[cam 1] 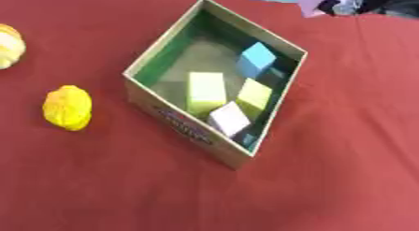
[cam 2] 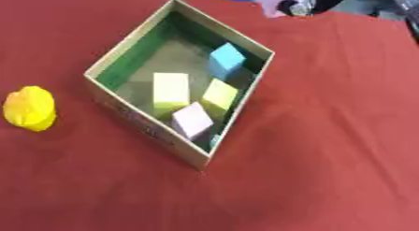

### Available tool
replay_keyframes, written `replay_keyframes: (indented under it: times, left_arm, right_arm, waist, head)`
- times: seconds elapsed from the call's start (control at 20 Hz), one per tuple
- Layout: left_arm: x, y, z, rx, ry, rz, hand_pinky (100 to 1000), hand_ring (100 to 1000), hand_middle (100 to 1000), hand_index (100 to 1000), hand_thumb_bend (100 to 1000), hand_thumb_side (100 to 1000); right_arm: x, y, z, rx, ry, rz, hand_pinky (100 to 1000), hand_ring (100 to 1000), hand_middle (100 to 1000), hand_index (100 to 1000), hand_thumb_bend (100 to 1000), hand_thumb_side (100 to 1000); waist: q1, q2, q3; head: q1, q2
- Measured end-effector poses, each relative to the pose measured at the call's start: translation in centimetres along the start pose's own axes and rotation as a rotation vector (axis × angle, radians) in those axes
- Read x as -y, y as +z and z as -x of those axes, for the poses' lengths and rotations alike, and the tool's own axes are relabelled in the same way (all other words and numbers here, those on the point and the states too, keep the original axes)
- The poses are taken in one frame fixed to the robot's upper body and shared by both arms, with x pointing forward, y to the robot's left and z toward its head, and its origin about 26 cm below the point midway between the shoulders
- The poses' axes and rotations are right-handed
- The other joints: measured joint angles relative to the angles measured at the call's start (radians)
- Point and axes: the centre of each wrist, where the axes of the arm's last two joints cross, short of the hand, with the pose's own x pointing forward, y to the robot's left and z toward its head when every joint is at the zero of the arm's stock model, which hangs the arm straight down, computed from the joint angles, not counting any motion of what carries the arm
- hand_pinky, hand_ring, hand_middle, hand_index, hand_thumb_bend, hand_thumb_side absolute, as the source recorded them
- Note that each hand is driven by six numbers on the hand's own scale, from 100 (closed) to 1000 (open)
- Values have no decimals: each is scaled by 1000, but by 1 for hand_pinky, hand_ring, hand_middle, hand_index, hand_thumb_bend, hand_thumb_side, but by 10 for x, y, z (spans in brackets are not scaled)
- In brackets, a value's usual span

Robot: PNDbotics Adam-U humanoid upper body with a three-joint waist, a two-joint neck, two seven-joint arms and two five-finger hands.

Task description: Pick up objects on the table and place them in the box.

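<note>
On the red table, neither hand can be made out, fingers' state untellable; box holds four blocks.

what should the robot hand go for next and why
Whether a hand already holds something can't be told; if one does, probably bring that to the box first, since the objects go there. The box already holds four blocks, while the yellow object left of it and another pale yellow one at the left edge sit outside it. The nearer one seems the easier pick otherwise, or after that.
</note>
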Motion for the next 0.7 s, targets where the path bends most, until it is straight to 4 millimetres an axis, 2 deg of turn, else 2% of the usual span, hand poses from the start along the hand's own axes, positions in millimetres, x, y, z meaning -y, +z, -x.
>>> replay_keyframes:
  times: [0.35, 0.7]
  left_arm:
    - [0, 0, 0, 3, 0, 2, 752, 564, 610, 771, 226, 487]
    - [1, -2, -1, 12, 6, 4, 752, 565, 611, 771, 229, 485]
  right_arm:
    - [-3, -48, -46, 173, -2, -101, 857, 837, 699, 819, 205, 100]
    - [-24, -77, -59, 205, -24, -169, 858, 846, 712, 827, 228, 100]
  waist:
    - [10, -7, 12]
    - [10, -3, 27]
  head:
    - [-12, 14]
    - [-26, 16]
